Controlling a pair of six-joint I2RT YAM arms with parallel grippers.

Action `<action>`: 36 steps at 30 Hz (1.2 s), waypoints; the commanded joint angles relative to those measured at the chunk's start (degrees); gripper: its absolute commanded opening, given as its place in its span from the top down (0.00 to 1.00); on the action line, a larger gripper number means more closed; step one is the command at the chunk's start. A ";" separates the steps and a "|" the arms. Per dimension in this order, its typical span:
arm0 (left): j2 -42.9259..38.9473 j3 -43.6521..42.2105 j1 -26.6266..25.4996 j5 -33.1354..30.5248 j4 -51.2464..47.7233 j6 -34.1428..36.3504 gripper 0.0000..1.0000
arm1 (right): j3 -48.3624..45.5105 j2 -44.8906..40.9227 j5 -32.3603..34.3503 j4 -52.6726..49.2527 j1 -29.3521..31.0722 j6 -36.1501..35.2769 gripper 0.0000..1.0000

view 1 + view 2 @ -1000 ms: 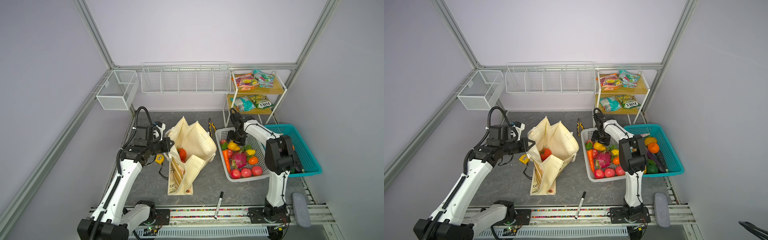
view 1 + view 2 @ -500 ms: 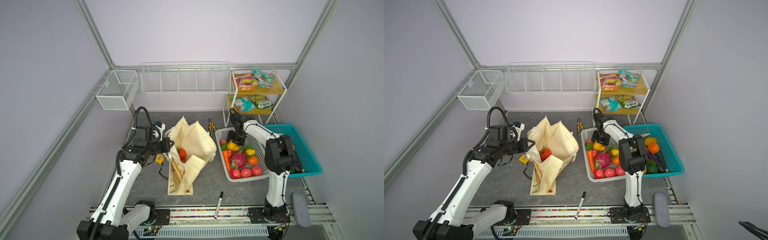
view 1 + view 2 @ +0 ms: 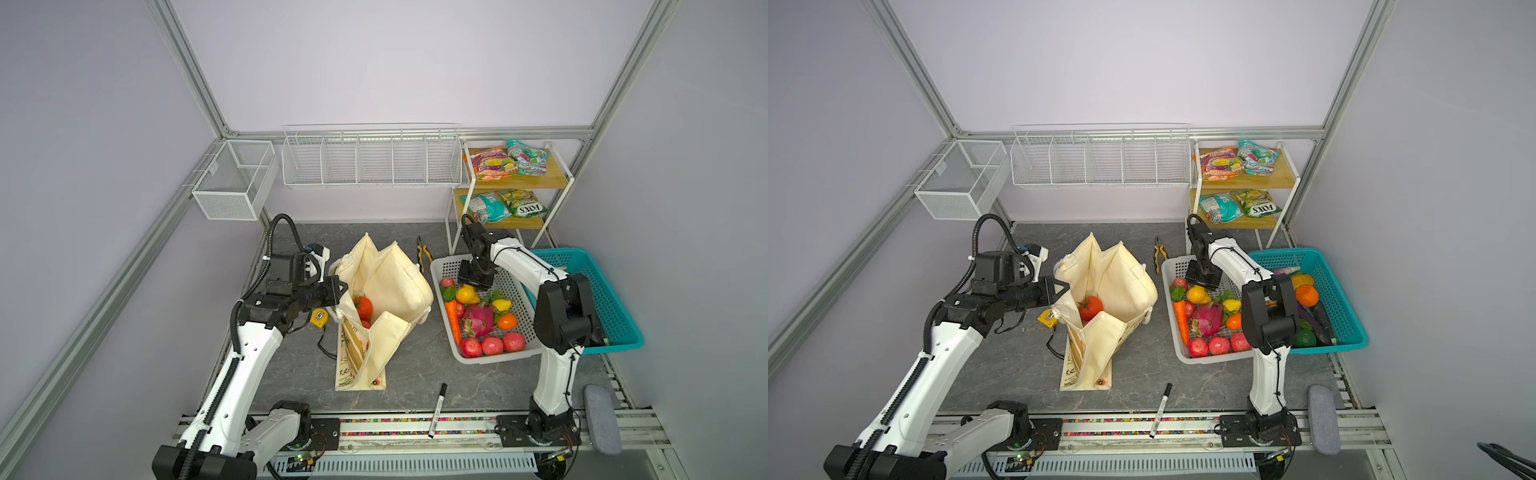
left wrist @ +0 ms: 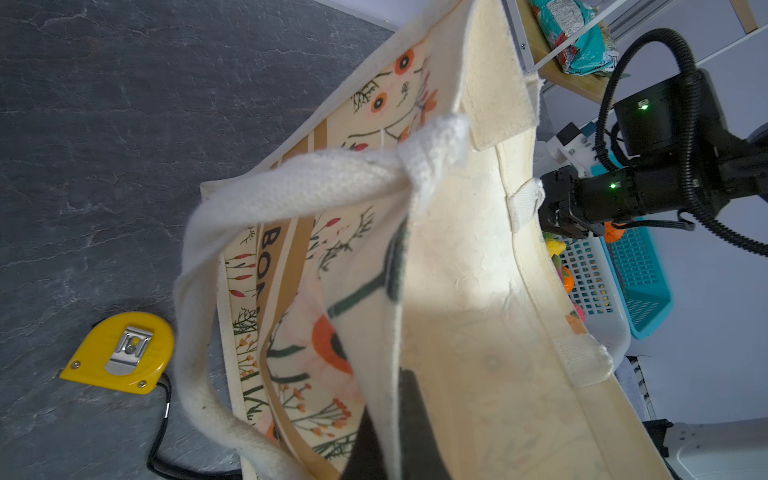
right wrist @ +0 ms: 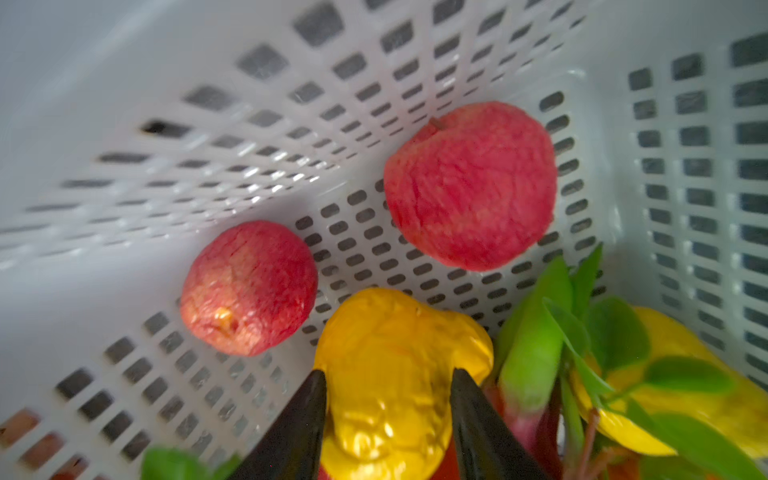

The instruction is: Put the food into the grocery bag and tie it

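Tabletop | left claw pinches bag | wrist view: right claw flanks bell pepper, grip unclear

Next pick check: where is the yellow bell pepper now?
In both top views the yellow bell pepper lies on the right, at the far end of the white basket, beside a red apple; the right wrist view shows it between the fingers of the right tool.

The grey tabletop carries a bag at its middle, with a tape measure beside it. Pliers lie near the back edge. A white basket and a teal basket, possibly touching, sit toward the right edge. A marker crosses the front edge.
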 commanded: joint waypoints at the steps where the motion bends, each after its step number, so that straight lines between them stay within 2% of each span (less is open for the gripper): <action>1: -1.14 1.04 0.28 0.17 -0.01 -0.18 1.00 | 2.59 -5.47 2.19 -4.45 0.20 -0.04 0.50; 5: -1.33 1.04 0.28 0.24 -0.10 -0.25 1.00 | 3.31 -8.12 3.35 -5.34 0.23 -0.34 0.49; 14: -2.17 0.09 0.28 -0.09 0.06 -0.76 1.00 | 1.44 -4.54 0.23 -3.52 0.59 -0.09 0.23; 18: -1.72 0.16 0.28 0.07 0.16 -0.80 1.00 | 0.25 -1.83 -2.26 -0.89 0.88 0.69 0.16; 24: -1.13 0.38 0.28 0.21 0.49 -0.69 1.00 | 0.48 1.40 -4.10 0.33 1.81 1.58 0.14; 36: -1.33 -0.26 0.28 0.69 1.03 -0.71 1.00 | -2.29 3.82 -2.49 2.17 1.64 3.52 0.08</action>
